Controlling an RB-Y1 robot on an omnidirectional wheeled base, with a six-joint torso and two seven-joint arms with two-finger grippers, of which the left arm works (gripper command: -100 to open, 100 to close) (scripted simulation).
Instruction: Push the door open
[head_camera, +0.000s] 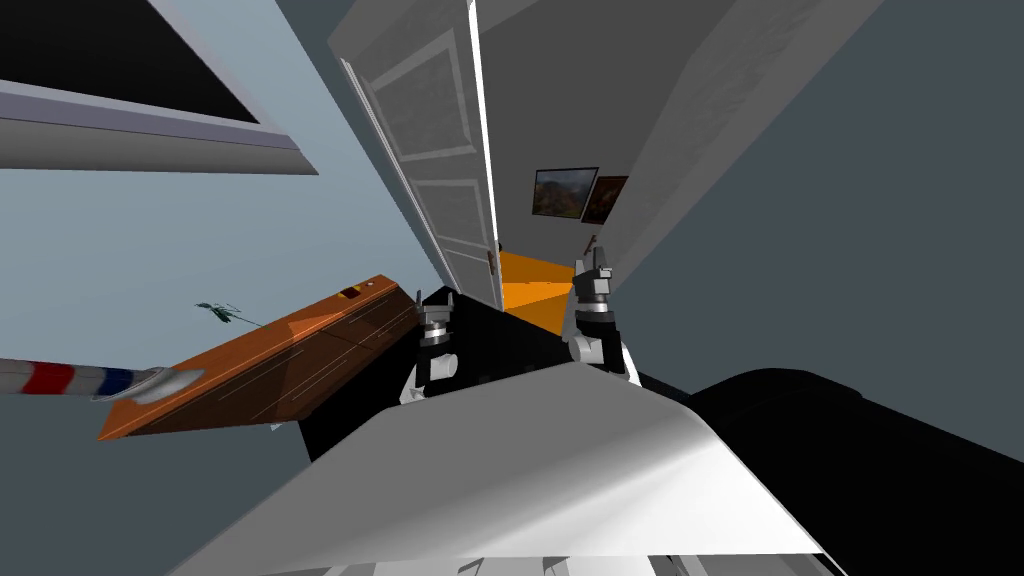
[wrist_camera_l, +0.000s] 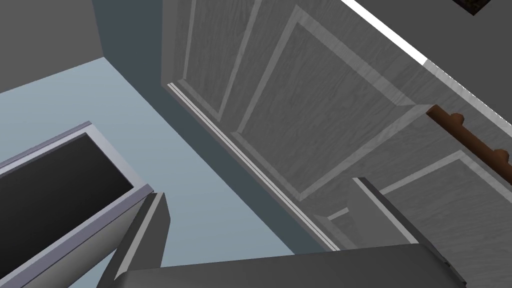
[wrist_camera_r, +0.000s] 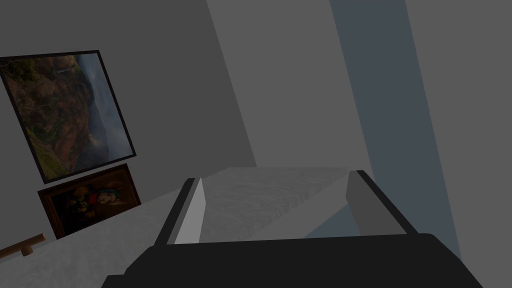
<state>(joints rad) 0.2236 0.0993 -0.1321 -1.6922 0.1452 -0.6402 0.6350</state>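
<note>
The grey panelled door stands partly open, its white free edge facing a gap with orange floor beyond. A brown handle sits low on that edge. My left gripper is open in front of the door's face, close to it, with the brown handle off to one side of its fingers. My right gripper is raised to the right of the gap, in front of the door's second leaf. It is open, and the door's pale textured surface lies just past its fingertips.
A brown wooden cabinet top stands close on my left. A window with a black pane is set in the pale blue left wall. Two framed pictures hang on the wall beyond the doorway. A dark grey wall runs along my right.
</note>
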